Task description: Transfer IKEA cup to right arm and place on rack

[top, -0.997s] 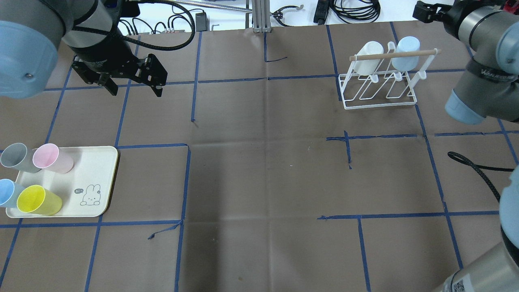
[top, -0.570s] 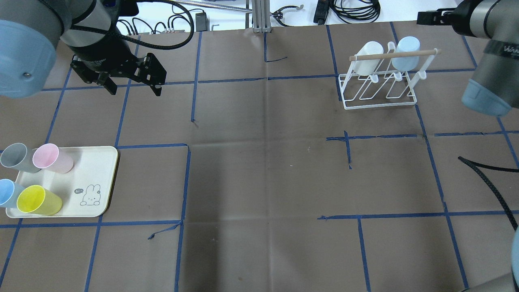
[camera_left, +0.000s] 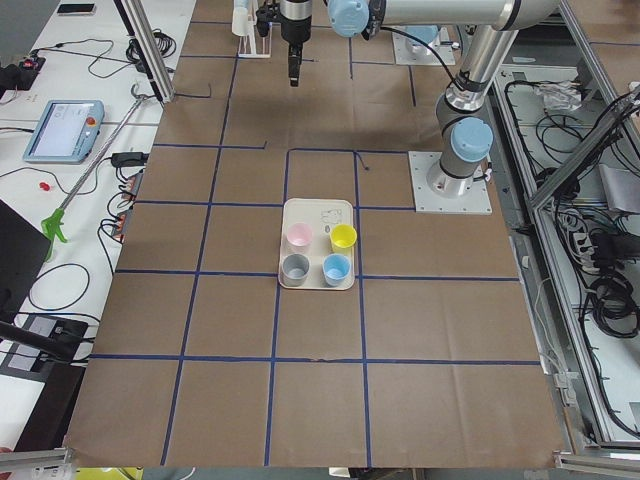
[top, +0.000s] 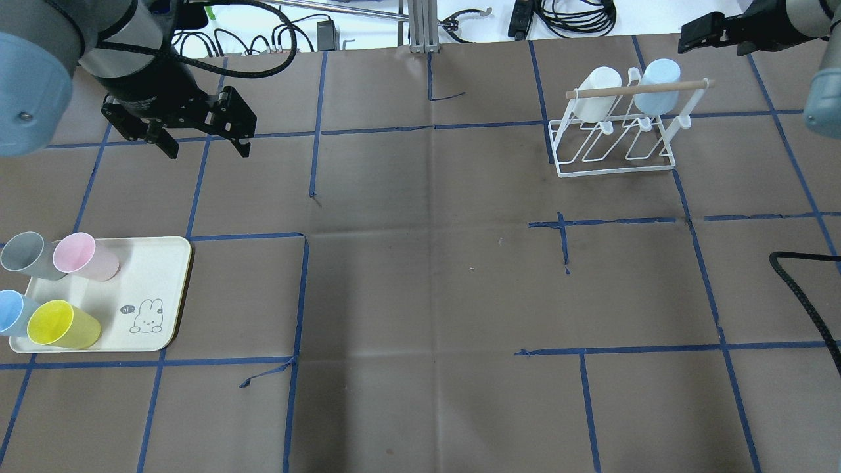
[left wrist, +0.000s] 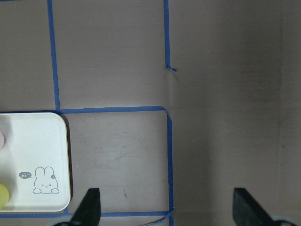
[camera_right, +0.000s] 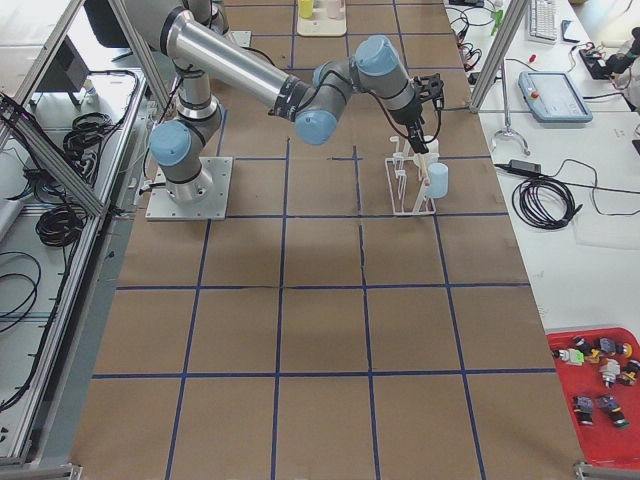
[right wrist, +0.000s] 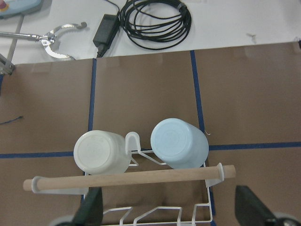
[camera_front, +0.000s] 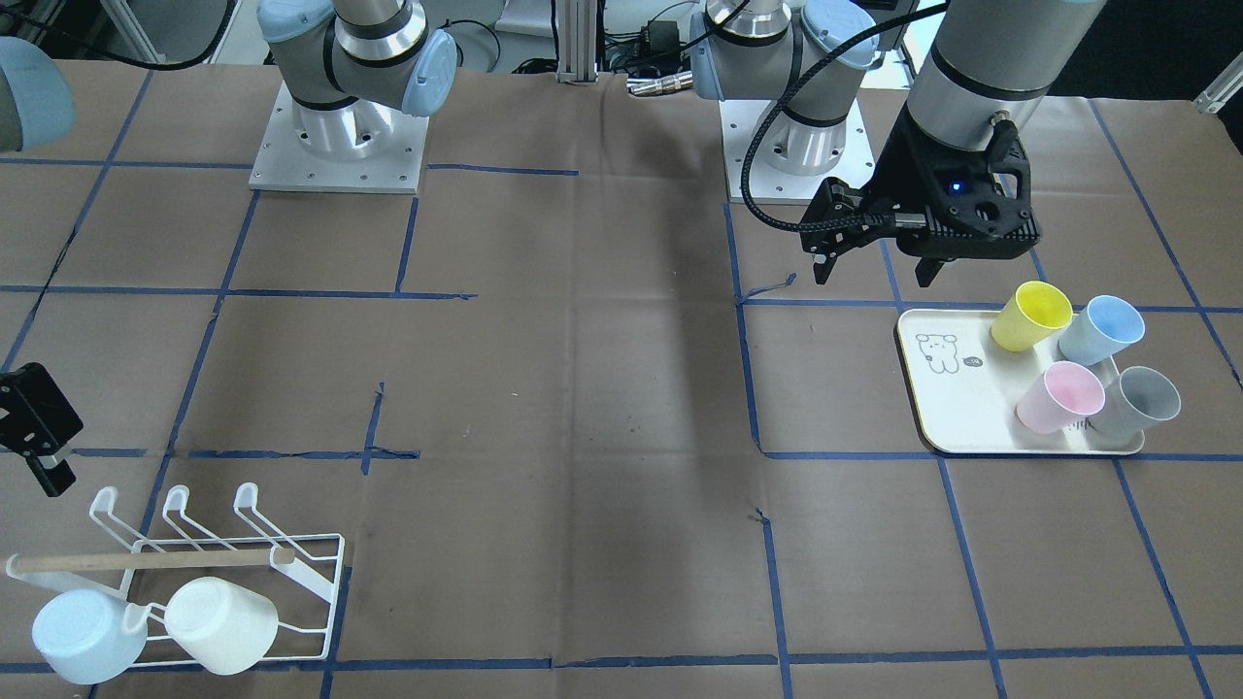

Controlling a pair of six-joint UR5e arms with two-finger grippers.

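Observation:
Several cups stand on a cream tray point(top: 148, 276): grey point(top: 23, 253), pink point(top: 82, 256), blue point(top: 10, 312) and yellow point(top: 59, 324). My left gripper point(top: 205, 150) is open and empty, hanging above the table beyond the tray; its wrist view shows the tray corner point(left wrist: 33, 146) left of the spread fingers. The white wire rack point(top: 614, 172) holds a white cup point(top: 596, 92) and a light blue cup point(top: 659, 82) under its wooden dowel point(top: 640, 89). My right gripper point(right wrist: 169, 216) is open and empty above the rack's far side, also seen overhead point(top: 696, 33).
Brown paper with blue tape lines covers the table. Cables, a power brick and a metal post point(top: 420, 26) lie past the far edge. A black cable point(top: 805, 295) hangs at the right. In the front view the rack point(camera_front: 340, 582) is at bottom left and the tray point(camera_front: 957, 408) at the right.
My left gripper has shifted a little left, staying open. My right arm's elbow has swung up and out of the right side of the view; its gripper stays by the rack.

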